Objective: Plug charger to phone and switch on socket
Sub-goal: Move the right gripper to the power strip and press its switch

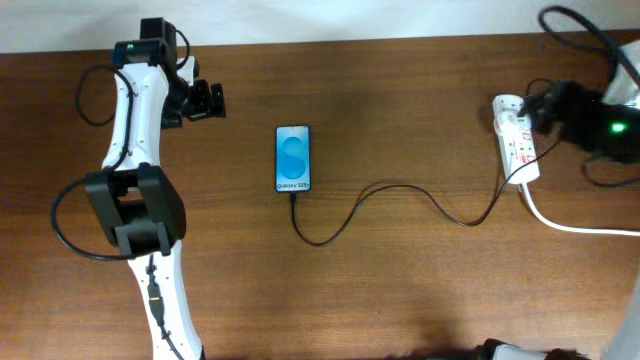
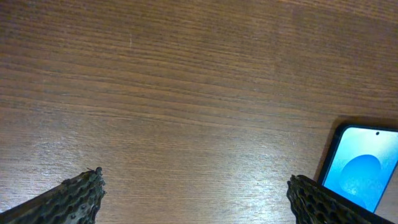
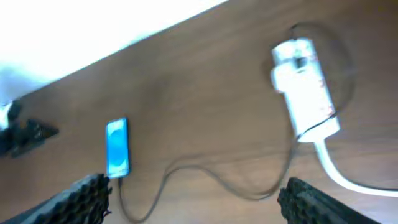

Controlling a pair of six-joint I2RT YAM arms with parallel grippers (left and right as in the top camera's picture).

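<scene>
Phone (image 1: 293,158): lies flat on the table (image 1: 400,310), a bit left of the middle. Its blue screen is lit.
Charger (image 1: 318,243): a thin black wire. One end meets the near end of the phone and looks plugged in. The rest curls across the table to the socket.
Socket (image 1: 518,145): a white strip at the right side of the table, well apart from the phone. Its thick white cord (image 1: 570,225) runs off to the right.
Left gripper (image 1: 210,100): sits at the far left, near the phone but not touching it. Its fingers (image 2: 81,196) are wide apart with nothing between them.
Right gripper (image 1: 540,105): is up by the far end of the socket. Its fingers (image 3: 317,199) are wide apart and hold nothing. It does not touch the socket.
Step now: the plugging part looks done, and the right arm is already drawing back from the socket.
Switch: too small and blurry to tell if it is on or off.
Next move: the right gripper needs to move away and come to rest at the right of the socket. It must not shove the strip or tug the wire out of the phone.
</scene>
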